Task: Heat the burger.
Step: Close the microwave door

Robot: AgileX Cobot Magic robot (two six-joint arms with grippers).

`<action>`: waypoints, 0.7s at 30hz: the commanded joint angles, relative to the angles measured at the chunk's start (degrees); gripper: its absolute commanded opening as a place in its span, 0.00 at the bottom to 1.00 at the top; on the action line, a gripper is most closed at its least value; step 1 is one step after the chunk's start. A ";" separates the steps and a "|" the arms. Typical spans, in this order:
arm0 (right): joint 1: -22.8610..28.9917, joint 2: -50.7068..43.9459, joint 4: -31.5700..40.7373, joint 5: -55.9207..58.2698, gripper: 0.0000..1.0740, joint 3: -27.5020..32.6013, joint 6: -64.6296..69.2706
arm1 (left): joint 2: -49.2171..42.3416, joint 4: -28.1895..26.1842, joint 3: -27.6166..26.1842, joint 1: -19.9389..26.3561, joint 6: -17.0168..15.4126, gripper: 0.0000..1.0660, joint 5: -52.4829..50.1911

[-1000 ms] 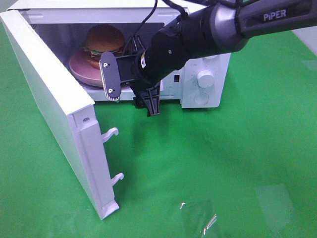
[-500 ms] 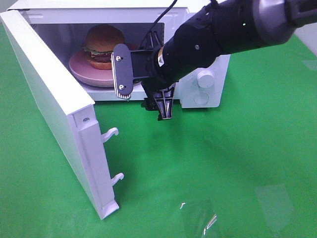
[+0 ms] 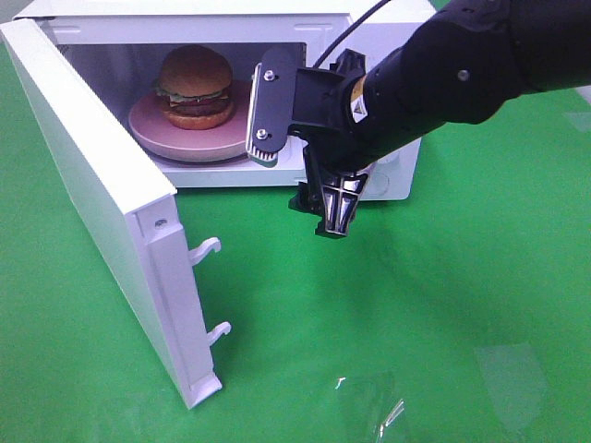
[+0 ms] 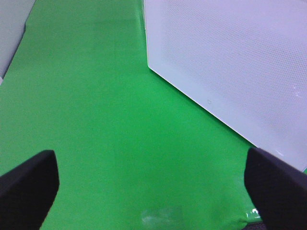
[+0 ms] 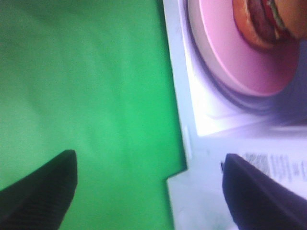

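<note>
Exterior high view: burger (image 3: 194, 88) sits on pink plate (image 3: 152, 138) inside open microwave (image 3: 185, 7); right gripper (image 3: 297, 194), at its 4 o'clock, hangs spread, empty; left gripper (image 4: 148, 158) spread too.

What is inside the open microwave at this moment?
Inside the microwave a burger sits on a pink plate. The right pincer covers the right end of the chamber, so that part cannot be seen.

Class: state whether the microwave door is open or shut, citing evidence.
Open. The door stands wide of the microwave, exposing the burger on its pink plate inside.
</note>
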 commanded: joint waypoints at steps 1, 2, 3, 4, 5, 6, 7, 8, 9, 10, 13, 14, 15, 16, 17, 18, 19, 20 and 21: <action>0.06 -2.23 -0.23 2.86 0.77 1.20 3.95 | -0.97 -0.29 0.11 0.00 -0.17 0.92 -0.63; 0.06 -3.84 -0.23 4.58 0.76 2.12 6.19 | -0.97 -0.29 0.11 0.00 -0.17 0.92 -0.63; 0.06 -5.90 -0.23 6.30 0.76 3.09 9.28 | -0.97 -0.29 0.11 0.00 -0.17 0.92 -0.63; 0.06 -5.90 -0.23 6.30 0.76 3.09 9.28 | -0.97 -0.29 0.11 0.00 -0.17 0.92 -0.63; 0.06 -7.91 -0.23 8.42 0.75 3.67 12.66 | -0.97 -0.29 0.11 0.00 -0.17 0.92 -0.63; 0.06 -7.91 -0.23 8.42 0.75 3.67 12.66 | -0.97 -0.29 0.11 0.00 -0.17 0.92 -0.63; 0.06 -9.40 -0.23 10.89 0.75 3.78 15.30 | -0.97 -0.29 0.11 0.00 -0.17 0.92 -0.63; 0.06 -9.40 -0.23 10.89 0.75 3.78 15.30 | -0.97 -0.29 0.11 0.00 -0.17 0.92 -0.63; 0.06 -10.26 -0.23 12.66 0.74 3.78 16.84 | -0.97 -0.29 0.11 0.00 -0.17 0.92 -0.63; 0.06 -10.26 -0.23 12.66 0.74 3.78 16.84 | -0.97 -0.29 0.11 0.00 -0.17 0.92 -0.63; -0.11 -14.04 -0.11 20.45 0.73 3.78 23.55 | -0.97 -0.29 0.11 0.00 -0.17 0.92 -0.63; -0.11 -14.04 -0.11 20.45 0.73 3.78 23.55 | -0.97 -0.29 0.11 0.00 -0.17 0.92 -0.63; -0.11 -14.78 -0.17 22.12 0.72 3.78 25.04 | -0.97 -0.29 0.11 0.00 -0.17 0.92 -0.63; -0.11 -14.78 -0.17 22.12 0.72 3.78 25.04 | -0.97 -0.29 0.11 0.00 -0.17 0.92 -0.63; -0.17 -16.10 -0.17 24.75 0.72 3.78 27.62 | -0.97 -0.29 0.11 0.00 -0.17 0.92 -0.63; -0.74 -17.48 0.06 26.53 0.72 3.78 30.83 | -0.97 -0.29 0.11 0.00 -0.17 0.92 -0.63; -0.74 -17.48 0.06 26.53 0.72 3.78 30.83 | -0.97 -0.29 0.11 0.00 -0.17 0.92 -0.63; -2.06 -18.74 1.26 28.48 0.71 3.78 33.29 | -0.97 -0.29 0.11 0.00 -0.17 0.92 -0.63; -2.06 -18.74 1.26 28.48 0.71 3.78 33.29 | -0.97 -0.29 0.11 0.00 -0.17 0.92 -0.63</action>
